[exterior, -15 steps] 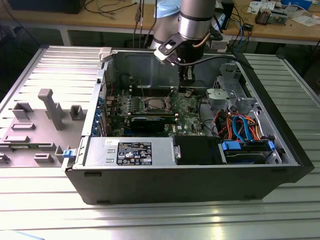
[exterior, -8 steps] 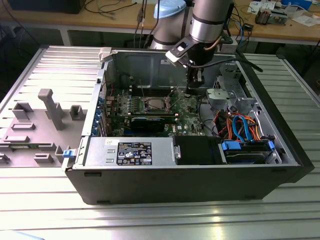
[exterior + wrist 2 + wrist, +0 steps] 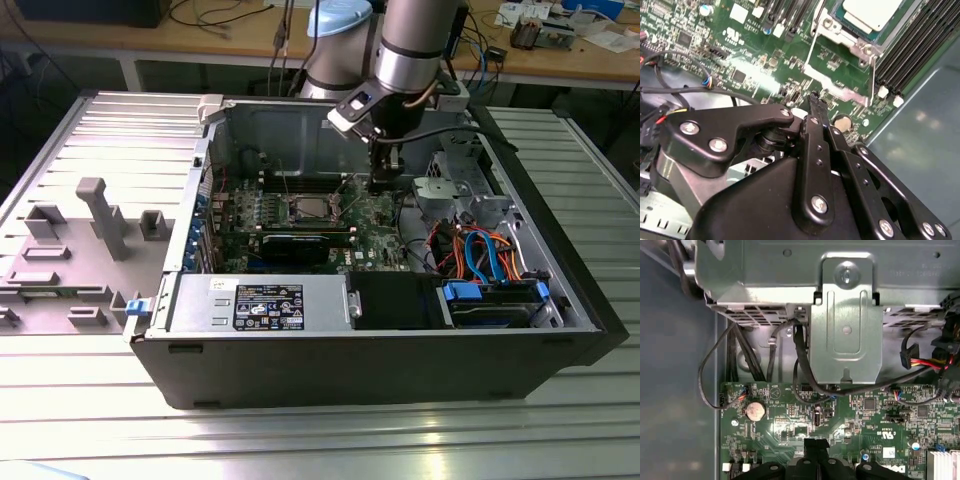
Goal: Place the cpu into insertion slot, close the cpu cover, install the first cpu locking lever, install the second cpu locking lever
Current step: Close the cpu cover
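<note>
The cpu shows its pale silvery face inside the insertion slot on the green motherboard; in the exterior view the cpu sits mid-board. The cpu cover, a thin silvery frame with a large window, stands swung open beside the socket, with the board visible through it. My gripper hangs just off the cover's free edge, fingers together and nothing between them. In the exterior view the gripper is to the right of the socket. Its black tip hovers over the board in the first wrist view.
Black memory slots run alongside the socket. A metal drive cage with black cables and a coin battery lie close by. The grey power supply fills the case's front; blue and orange cables sit to the exterior view's right.
</note>
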